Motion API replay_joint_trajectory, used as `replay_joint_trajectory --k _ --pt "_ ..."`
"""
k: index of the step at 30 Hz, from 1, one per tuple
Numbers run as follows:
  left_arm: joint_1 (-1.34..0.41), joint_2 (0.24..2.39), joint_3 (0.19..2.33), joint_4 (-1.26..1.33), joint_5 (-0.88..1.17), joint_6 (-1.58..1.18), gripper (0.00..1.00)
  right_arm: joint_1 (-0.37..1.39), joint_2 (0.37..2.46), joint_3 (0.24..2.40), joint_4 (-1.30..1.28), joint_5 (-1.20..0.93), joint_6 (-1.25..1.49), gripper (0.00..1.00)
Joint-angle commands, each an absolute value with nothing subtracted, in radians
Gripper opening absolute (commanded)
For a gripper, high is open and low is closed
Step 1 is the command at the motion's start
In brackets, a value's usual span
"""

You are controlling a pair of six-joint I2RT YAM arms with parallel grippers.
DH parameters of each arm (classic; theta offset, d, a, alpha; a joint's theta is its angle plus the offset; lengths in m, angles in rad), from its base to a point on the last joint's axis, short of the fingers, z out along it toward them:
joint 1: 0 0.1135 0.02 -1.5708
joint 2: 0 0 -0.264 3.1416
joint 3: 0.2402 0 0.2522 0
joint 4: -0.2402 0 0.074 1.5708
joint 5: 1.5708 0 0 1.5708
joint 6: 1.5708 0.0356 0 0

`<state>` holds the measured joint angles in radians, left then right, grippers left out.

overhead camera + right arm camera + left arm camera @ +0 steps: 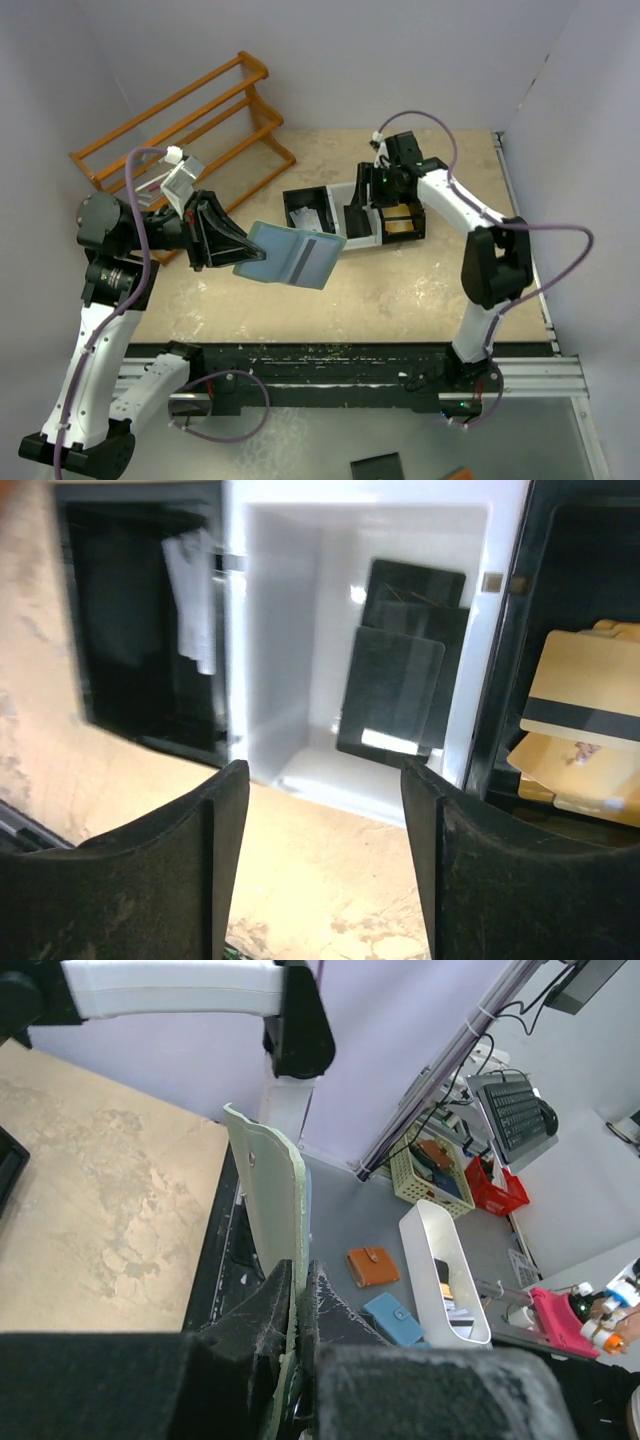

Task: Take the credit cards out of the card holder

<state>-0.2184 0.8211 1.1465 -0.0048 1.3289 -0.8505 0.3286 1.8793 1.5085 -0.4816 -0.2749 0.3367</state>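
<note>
my left jaws clamp the open card holder point(285, 255) aloft; my right jaws hang apart over the tray point(270, 630) (credit cards point(395, 685) lie inside). next, i judge: reach back for any left.

Three dark grey flat plastic cards point(395, 690) overlap in the white middle compartment of one black-and-white three-compartment plastic bin tray point(275, 630) near the worktop's far edge. At least two tan plastic cards point(590, 680) fill a black end compartment, their full number hidden. One orange wooden rack point(190, 120) stands at the far left corner. There is one teal-green bifold card holder point(290, 255).
</note>
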Motion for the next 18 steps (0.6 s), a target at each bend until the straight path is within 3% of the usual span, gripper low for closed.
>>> replay_joint_trajectory --k 1,4,9,13,18 --pt "-0.218 0.811 1.144 0.116 1.330 -0.929 0.00 0.330 1.651 1.493 -0.415 -0.256 0.372 0.69" --pt "-0.218 0.813 1.138 0.151 1.331 -0.959 0.00 0.330 1.486 1.379 -0.328 -0.367 0.422 0.76" --pt "-0.220 0.814 1.125 0.219 1.327 -1.020 0.00 0.339 1.156 1.012 0.147 -0.679 0.630 0.92" --pt "-0.222 0.826 1.112 0.258 1.320 -1.041 0.00 0.371 0.936 0.746 0.666 -0.850 0.908 0.93" --pt "-0.222 0.842 1.105 0.271 1.298 -1.037 0.00 0.482 0.872 0.694 0.836 -0.861 0.971 0.93"
